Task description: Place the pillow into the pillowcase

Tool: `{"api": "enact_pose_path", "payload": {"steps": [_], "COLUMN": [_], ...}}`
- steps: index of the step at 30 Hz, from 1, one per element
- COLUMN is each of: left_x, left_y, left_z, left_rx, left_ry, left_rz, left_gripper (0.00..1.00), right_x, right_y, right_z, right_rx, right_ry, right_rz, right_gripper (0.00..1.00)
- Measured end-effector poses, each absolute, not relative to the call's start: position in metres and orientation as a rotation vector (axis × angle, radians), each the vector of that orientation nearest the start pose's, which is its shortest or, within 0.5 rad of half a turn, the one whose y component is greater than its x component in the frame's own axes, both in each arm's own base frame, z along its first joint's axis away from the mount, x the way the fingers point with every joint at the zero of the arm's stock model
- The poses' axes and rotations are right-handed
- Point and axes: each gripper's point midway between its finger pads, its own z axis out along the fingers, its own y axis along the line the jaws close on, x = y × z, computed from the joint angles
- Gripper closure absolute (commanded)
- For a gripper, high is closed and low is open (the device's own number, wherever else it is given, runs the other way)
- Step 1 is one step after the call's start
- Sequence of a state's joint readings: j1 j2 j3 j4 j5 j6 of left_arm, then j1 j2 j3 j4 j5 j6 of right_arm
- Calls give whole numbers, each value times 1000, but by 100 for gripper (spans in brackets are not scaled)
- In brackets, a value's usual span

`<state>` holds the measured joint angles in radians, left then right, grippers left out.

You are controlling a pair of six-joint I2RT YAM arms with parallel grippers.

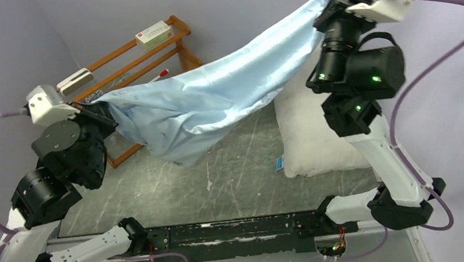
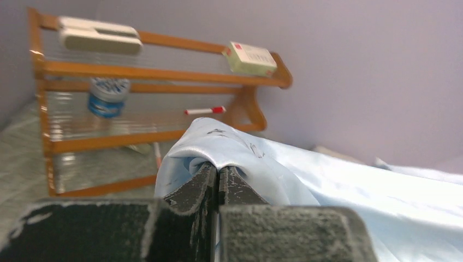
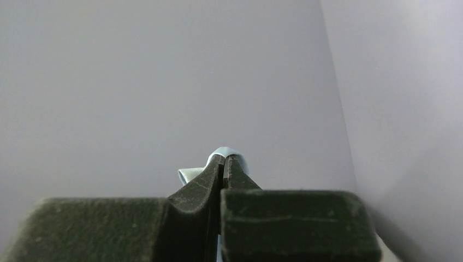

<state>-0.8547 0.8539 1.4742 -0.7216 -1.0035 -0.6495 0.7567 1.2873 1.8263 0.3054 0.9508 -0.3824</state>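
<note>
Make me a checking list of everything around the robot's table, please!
Surface: grey scratched table.
Job's things: pillowcase hangs stretched between both arms; pillow lies on the table at right, not yet inside.
Clutter: wooden rack at back left, holding a white box, a red-capped pen and a blue-and-white tub.
Grippers: left pincer shut on the pillowcase; right pincer shut on it too, held higher.
Cables: purple cables loop from both wrists.
Surroundings: plain lilac walls.

Grey scratched table (image 1: pixel 235 183): white pillow (image 1: pixel 311 139) flat on right side; wooden rack (image 2: pixel 164 75) at far-left corner.
</note>
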Motion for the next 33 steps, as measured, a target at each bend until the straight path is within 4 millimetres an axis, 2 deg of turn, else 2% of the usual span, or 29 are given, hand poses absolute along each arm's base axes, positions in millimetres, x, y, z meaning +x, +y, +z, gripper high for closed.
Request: {"api": "enact_pose_path", "payload": {"steps": [3,6,9,12,13,16,18,19,22,23,25,26,28,29,33], "left_x": [224,223,226,236,242,261,271,275,280,284,296,300,314,317,315], "left_y": [-39,-33,-40,-65,-79,-131,-164,-180,-204,-208,-211,-218,-218,-221,-235], "left_z": [457,456,450,430,419,366,318,286,217,200,177,170,164,163,180], "left_rx": [-581,-549,-507,-433,-393,-243,-142,-82,13,19,1,5,-20,-19,17], "left_ry": [1495,1498,1522,1589,1629,1791,1918,2003,2203,2255,2325,2348,2359,2366,2324], "left_rz": [-234,-177,-168,-192,-202,-229,-243,-251,-289,-319,-381,-427,-466,-486,-574], "left_gripper": [95,95,95,95,95,95,95,95,93,83,49,39,25,22,28], "right_x": [278,272,273,282,284,283,279,277,273,273,275,278,283,286,298], "right_y": [51,36,28,33,34,33,29,28,25,25,27,29,35,38,49], "right_z": [651,651,646,634,631,621,615,612,601,598,592,586,574,567,547], "right_rx": [462,531,588,592,589,586,583,578,565,564,555,547,529,517,480], "right_ry": [1006,994,1006,1051,1063,1090,1098,1100,1110,1116,1130,1142,1169,1184,1236], "right_rz": [9,-26,-81,-128,-137,-152,-153,-149,-143,-144,-150,-155,-168,-177,-203], "right_gripper": [100,100,100,100,100,100,100,100,100,100,100,100,100,100,100]}}
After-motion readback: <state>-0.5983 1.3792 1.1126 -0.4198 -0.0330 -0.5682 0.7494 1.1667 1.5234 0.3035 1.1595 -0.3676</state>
